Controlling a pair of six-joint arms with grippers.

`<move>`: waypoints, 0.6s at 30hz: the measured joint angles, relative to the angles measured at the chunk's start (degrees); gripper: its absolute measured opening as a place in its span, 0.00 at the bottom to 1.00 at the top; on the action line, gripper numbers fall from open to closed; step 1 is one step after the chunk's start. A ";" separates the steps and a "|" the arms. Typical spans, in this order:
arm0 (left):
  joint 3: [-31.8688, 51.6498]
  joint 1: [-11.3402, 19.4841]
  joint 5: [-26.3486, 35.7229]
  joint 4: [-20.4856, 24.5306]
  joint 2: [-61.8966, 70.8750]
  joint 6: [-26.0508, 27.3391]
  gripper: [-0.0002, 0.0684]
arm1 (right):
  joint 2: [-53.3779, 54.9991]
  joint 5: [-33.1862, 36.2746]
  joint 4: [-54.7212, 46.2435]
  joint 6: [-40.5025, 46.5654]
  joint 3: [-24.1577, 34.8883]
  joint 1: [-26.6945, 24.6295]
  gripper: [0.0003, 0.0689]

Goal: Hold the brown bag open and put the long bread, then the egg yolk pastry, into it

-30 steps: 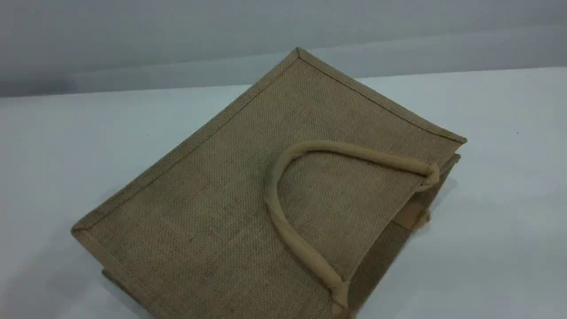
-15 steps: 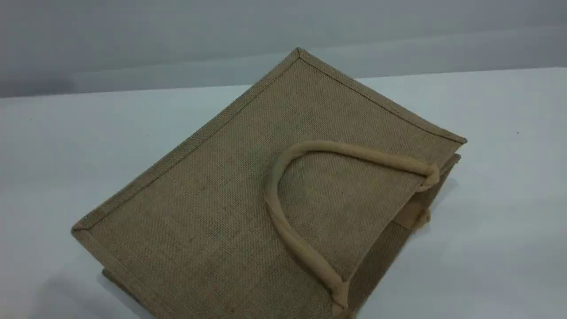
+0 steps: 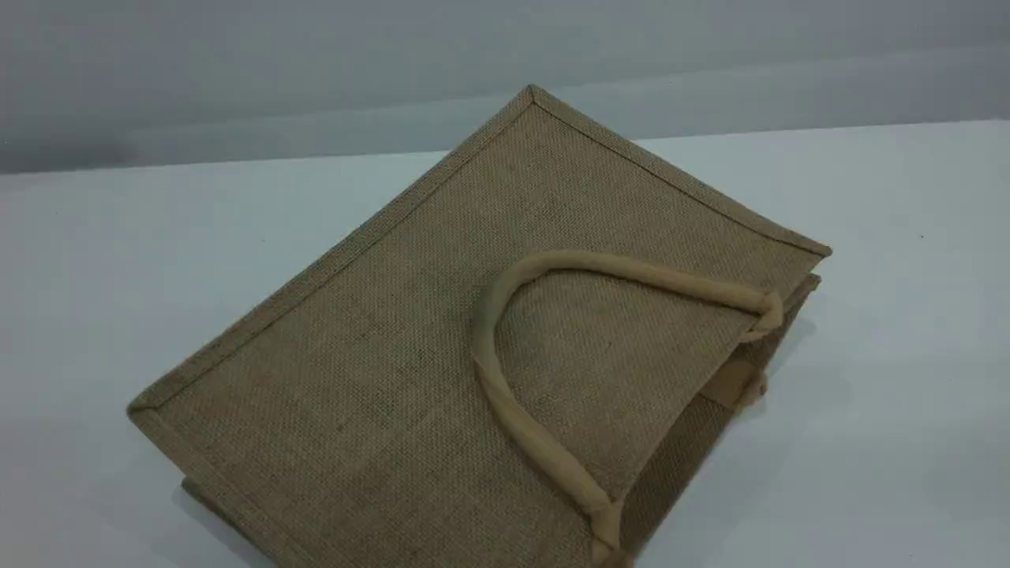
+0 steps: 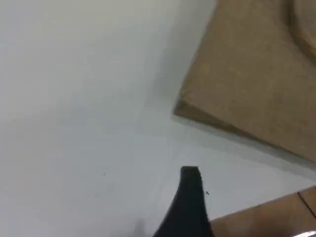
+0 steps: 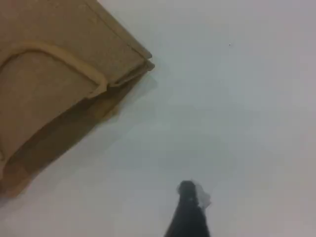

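The brown bag (image 3: 442, 347) lies flat on its side on the white table, mouth toward the lower right and slightly open. Its upper loop handle (image 3: 631, 272) rests on the top panel. A bit of the lower handle (image 3: 753, 390) peeks out beneath. Neither arm shows in the scene view. In the left wrist view my left gripper's black fingertip (image 4: 191, 197) hovers over bare table near a corner of the bag (image 4: 256, 74). The right gripper's fingertip (image 5: 187, 212) hangs over table to the right of the bag's mouth (image 5: 59, 98). Nothing is held. The long bread and the egg yolk pastry are out of view.
A grey wall (image 3: 237, 71) runs behind the table's far edge. White table top (image 3: 892, 315) lies around the bag on both sides. A brown flat strip (image 4: 266, 219) shows at the bottom right of the left wrist view; what it is I cannot tell.
The bag has not moved. Only faint shadows on the table beside it have shifted a little.
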 joint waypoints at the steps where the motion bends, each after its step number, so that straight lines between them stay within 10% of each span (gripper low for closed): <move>1: 1.17 0.00 0.00 -0.06 -1.43 -0.57 0.83 | 0.00 0.05 0.00 0.00 0.00 0.00 0.76; 18: 8.88 0.00 -2.21 -0.09 -18.03 -2.44 0.83 | -2.92 0.10 0.00 0.00 0.00 0.00 0.76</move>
